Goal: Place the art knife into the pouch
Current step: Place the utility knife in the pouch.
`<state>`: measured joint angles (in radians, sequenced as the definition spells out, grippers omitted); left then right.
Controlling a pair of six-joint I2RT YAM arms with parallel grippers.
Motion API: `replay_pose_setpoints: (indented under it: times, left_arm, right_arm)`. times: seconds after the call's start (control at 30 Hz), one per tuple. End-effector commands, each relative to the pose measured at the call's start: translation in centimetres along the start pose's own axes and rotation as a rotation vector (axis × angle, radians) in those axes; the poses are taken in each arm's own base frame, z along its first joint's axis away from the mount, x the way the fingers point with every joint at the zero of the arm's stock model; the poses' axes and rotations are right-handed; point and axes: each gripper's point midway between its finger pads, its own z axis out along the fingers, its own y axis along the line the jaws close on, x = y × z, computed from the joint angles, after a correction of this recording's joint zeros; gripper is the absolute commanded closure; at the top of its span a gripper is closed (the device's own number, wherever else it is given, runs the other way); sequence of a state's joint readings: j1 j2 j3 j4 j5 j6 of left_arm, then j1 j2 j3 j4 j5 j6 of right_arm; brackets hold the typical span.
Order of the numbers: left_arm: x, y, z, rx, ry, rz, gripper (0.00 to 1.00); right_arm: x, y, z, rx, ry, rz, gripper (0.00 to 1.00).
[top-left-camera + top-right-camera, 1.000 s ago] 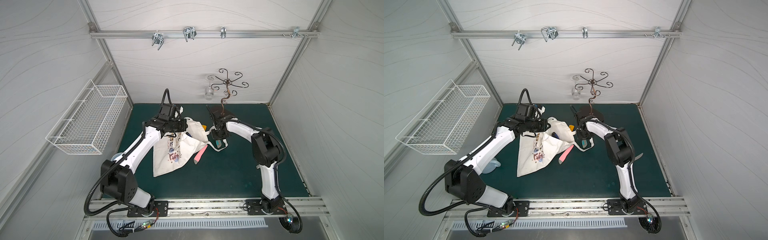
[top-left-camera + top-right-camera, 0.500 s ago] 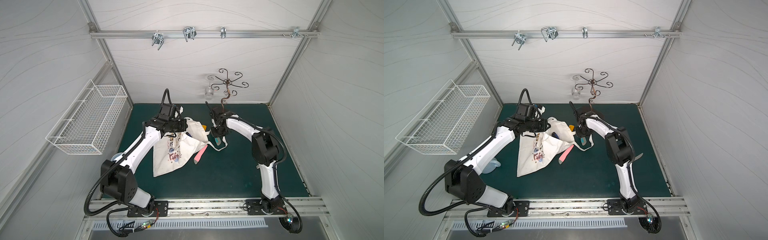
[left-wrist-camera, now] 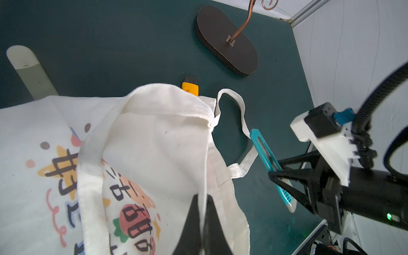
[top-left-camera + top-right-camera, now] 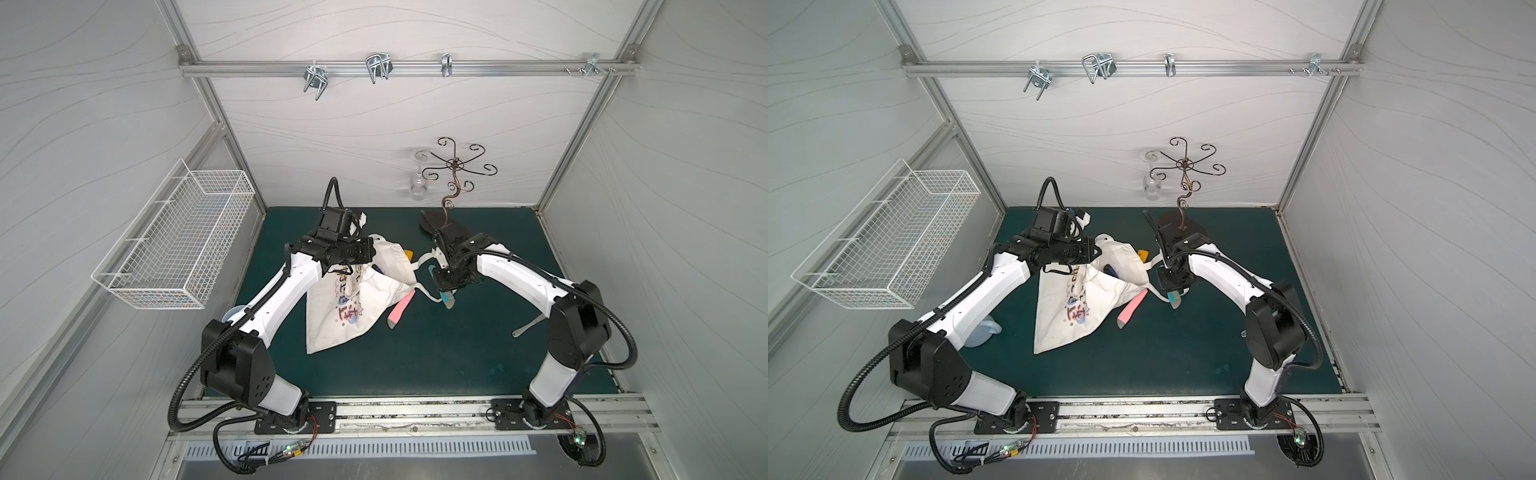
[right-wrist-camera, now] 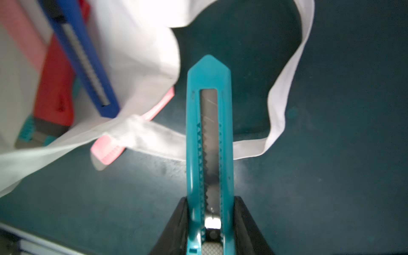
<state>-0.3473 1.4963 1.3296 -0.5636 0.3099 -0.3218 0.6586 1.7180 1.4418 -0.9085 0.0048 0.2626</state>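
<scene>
Teal knife [image 5: 209, 132] shifted; pouch [image 3: 154, 143] holds blue knife [image 5: 81, 55].

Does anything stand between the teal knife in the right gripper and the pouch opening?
Only the loop handle of the pouch, on the mat under the teal knife. Its mouth, held up by the left gripper, looks otherwise free.

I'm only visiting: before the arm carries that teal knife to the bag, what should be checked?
1. Knife gripped: right gripper clamps the teal art knife. Ok.
2. Pouch held: left gripper pinches the pouch rim. Ok.
3. Mouth open: lifted, showing a blue knife inside. Ok.
4. Path free: the loop handle crosses behind the knife, might snag. Not ok.
5. Blade retracted: none past the visible tip; other end hidden. Cannot tell.
</scene>
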Motion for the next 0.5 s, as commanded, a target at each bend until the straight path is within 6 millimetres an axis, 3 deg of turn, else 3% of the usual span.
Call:
replay_pose_setpoints:
  times: [0.0, 0.2, 0.47]
  left_arm:
    - [-2.3, -1.7, -1.0, 0.053, -0.083, 0.039, 1.00]
    - [-2.3, -1.8, -1.3, 0.055, -0.085, 0.044, 1.00]
    - [-2.2, -1.8, -1.8, 0.051, -0.092, 0.049, 1.00]
  right_arm:
    - [-0.1, 3.2, -1.4, -0.143, -0.013, -0.032, 0.69]
    - [-3.4, 7.1, -2.3, -0.297, -0.056, -0.086, 0.70]
    - [-7.9, 9.8, -1.1, -0.380, -0.062, -0.151, 0.70]
